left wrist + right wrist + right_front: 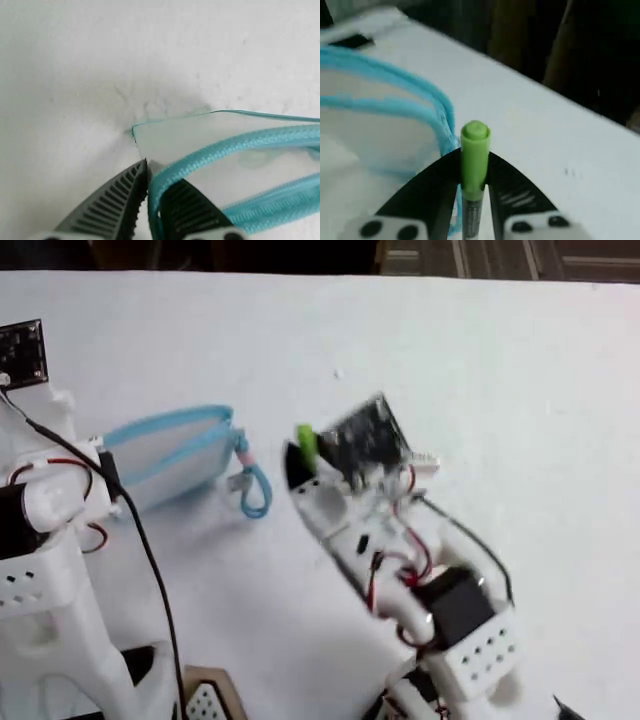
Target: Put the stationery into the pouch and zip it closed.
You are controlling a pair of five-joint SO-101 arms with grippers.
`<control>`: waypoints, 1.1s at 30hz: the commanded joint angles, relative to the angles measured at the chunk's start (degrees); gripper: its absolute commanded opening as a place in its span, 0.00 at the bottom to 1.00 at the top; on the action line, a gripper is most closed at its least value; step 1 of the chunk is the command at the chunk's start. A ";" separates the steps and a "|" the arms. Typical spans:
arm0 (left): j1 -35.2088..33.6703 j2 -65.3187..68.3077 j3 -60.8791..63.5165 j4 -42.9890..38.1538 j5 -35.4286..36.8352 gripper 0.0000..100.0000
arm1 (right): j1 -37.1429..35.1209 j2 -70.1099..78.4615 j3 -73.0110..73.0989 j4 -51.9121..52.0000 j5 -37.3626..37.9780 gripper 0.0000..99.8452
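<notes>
Across the high view, the white surface carries all the items. The left arm stands at the left edge and the right arm is near the centre, angled toward the pouch.

The pouch is clear with a blue zipper band and lies on the surface between the two arms, closer to the left arm. In the left wrist view, the zipper band splits into two runs that stand apart, so the mouth is open.

The left claw is closed narrow on the pouch, pinching the zipper band at one corner. The black ribbed fingers sit on either side of the band.

The right claw is clamped on a green pen. The capped end projects past the fingertips and points upward. In the high view, the green cap is outside the pouch, near its strap end but not touching it.

A blue strap loop hangs from the end of the pouch that faces the pen and rests on the surface.
</notes>
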 commanded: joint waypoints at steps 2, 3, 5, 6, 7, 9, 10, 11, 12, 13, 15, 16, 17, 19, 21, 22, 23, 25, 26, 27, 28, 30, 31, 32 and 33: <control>0.31 -1.27 -0.26 -1.41 -0.44 0.02 | -3.21 -4.09 2.46 -27.56 -8.88 0.02; 0.31 -1.27 -0.26 -1.41 -0.44 0.02 | -3.21 -3.74 0.88 -30.11 -11.34 0.02; 0.31 -1.27 -0.26 -1.41 -0.44 0.02 | -3.12 -2.24 -4.22 -31.43 -14.51 0.02; 0.31 -1.27 -0.26 -1.41 -0.44 0.02 | -3.38 -1.10 -7.30 -31.34 -15.56 0.02; 0.31 -1.27 -0.26 -1.41 -0.44 0.02 | -3.38 0.40 -10.46 -31.34 -16.62 0.02; 0.31 -1.27 -0.26 -1.41 -0.44 0.02 | -3.47 3.82 -16.18 -31.34 -18.37 0.02; 0.31 -1.27 -0.26 -1.41 -0.44 0.02 | -3.47 5.67 -18.20 -31.16 -18.90 0.02; 0.31 -1.27 -0.26 -1.41 -0.44 0.02 | -3.56 7.52 -19.60 -30.55 -19.25 0.02; 0.31 -1.27 -0.26 -1.41 -0.44 0.02 | -4.09 9.10 -20.40 -29.76 -19.43 0.02; 0.31 -1.27 -0.26 -1.41 -0.44 0.02 | -5.05 10.42 -20.48 -29.14 -19.87 0.02; 0.31 -1.27 -0.26 -1.41 -0.44 0.02 | -6.73 12.44 -20.22 -28.18 -20.13 0.02; 0.31 -1.27 -0.26 -1.41 -0.44 0.02 | -7.69 13.05 -19.60 -28.18 -20.40 0.02; 0.22 -1.27 -0.26 -1.41 -0.44 0.02 | -8.57 13.41 -18.90 -28.35 -20.84 0.02; 0.22 -1.27 -0.26 -1.41 -0.44 0.02 | -10.15 13.67 -17.32 -28.35 -20.84 0.02; 0.22 -1.27 -0.26 -1.41 -0.44 0.02 | -10.95 13.67 -15.56 -28.44 -20.84 0.02; 0.22 -1.27 -0.26 -1.41 -0.44 0.02 | -10.95 13.85 -14.68 -28.44 -20.84 0.02; 0.22 -1.27 -0.26 -1.41 -0.44 0.02 | -10.95 14.11 -13.80 -28.44 -20.84 0.02; 0.22 -1.27 -0.26 -1.41 -0.44 0.02 | -10.95 14.20 -11.43 -28.53 -20.66 0.02; 0.22 -1.27 -0.26 -1.41 -0.44 0.02 | -10.95 14.20 -10.29 -28.53 -20.57 0.02; 0.22 -1.27 -0.26 -1.41 -0.44 0.02 | -10.95 14.20 -9.23 -28.53 -20.48 0.02; 0.22 -1.27 -0.26 -1.41 -0.44 0.02 | -10.95 14.20 -8.18 -28.53 -20.48 0.02; 0.31 -1.27 -0.26 -1.41 -0.44 0.02 | -10.95 14.20 -6.33 -28.53 -19.69 0.03; 0.31 -1.27 -0.26 -1.49 -0.44 0.02 | -11.03 14.20 -5.63 -28.44 -18.73 0.06; 0.31 -1.27 -0.26 -1.49 -0.44 0.02 | -11.30 14.20 -5.27 -28.09 -17.76 0.10; 0.31 -1.27 -0.26 -1.49 -0.44 0.02 | -11.65 14.20 -5.27 -28.00 -17.32 0.15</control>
